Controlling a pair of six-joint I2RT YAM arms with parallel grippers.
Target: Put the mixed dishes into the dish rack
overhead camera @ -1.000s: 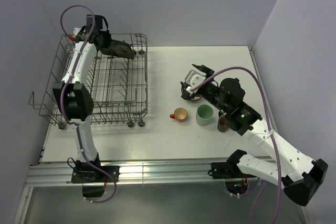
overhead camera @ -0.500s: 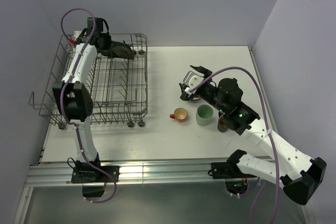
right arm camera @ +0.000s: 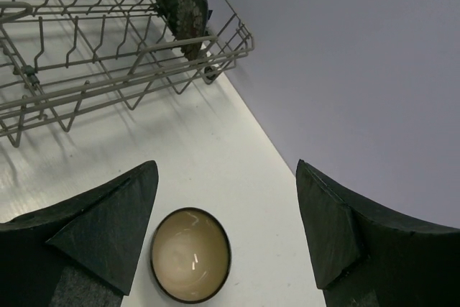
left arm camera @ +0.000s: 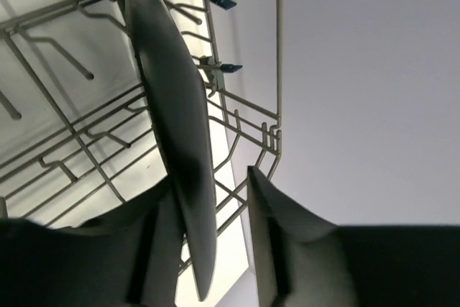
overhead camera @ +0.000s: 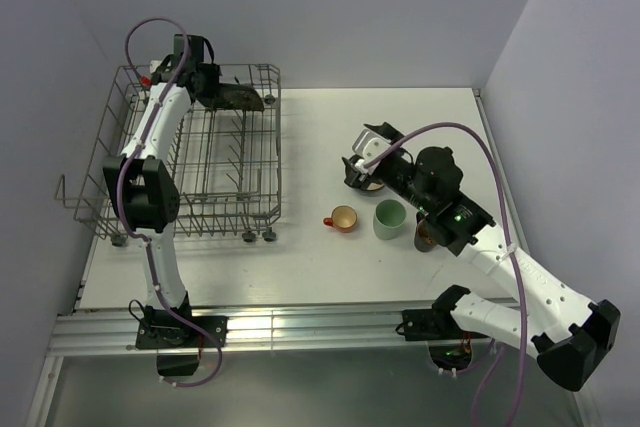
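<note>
The dark square plate (overhead camera: 238, 97) stands on edge in the far right corner of the grey wire dish rack (overhead camera: 200, 182). My left gripper (overhead camera: 208, 85) is open around it. In the left wrist view the plate (left arm camera: 172, 113) rests against my left finger, with a gap to the right finger (left arm camera: 277, 228). My right gripper (overhead camera: 365, 155) is wide open, hovering over the blue bowl with the tan inside (right arm camera: 190, 264), which sits on the table between the fingers (right arm camera: 108, 235). The orange-red cup (overhead camera: 342, 218) and the pale green mug (overhead camera: 389, 218) stand side by side. The brown cup (overhead camera: 425, 237) is half hidden by my right arm.
The rack's rim wires (left arm camera: 277, 70) run close to my left gripper. The rack and plate also show in the right wrist view (right arm camera: 108, 48). Grey walls close the table at the back and right. The bowl barely shows under my right gripper in the top view (overhead camera: 373, 185).
My left gripper has shifted a little lower, and the plate now stands more upright and edge-on in the rack. My right gripper has hardly moved over the bowl.
</note>
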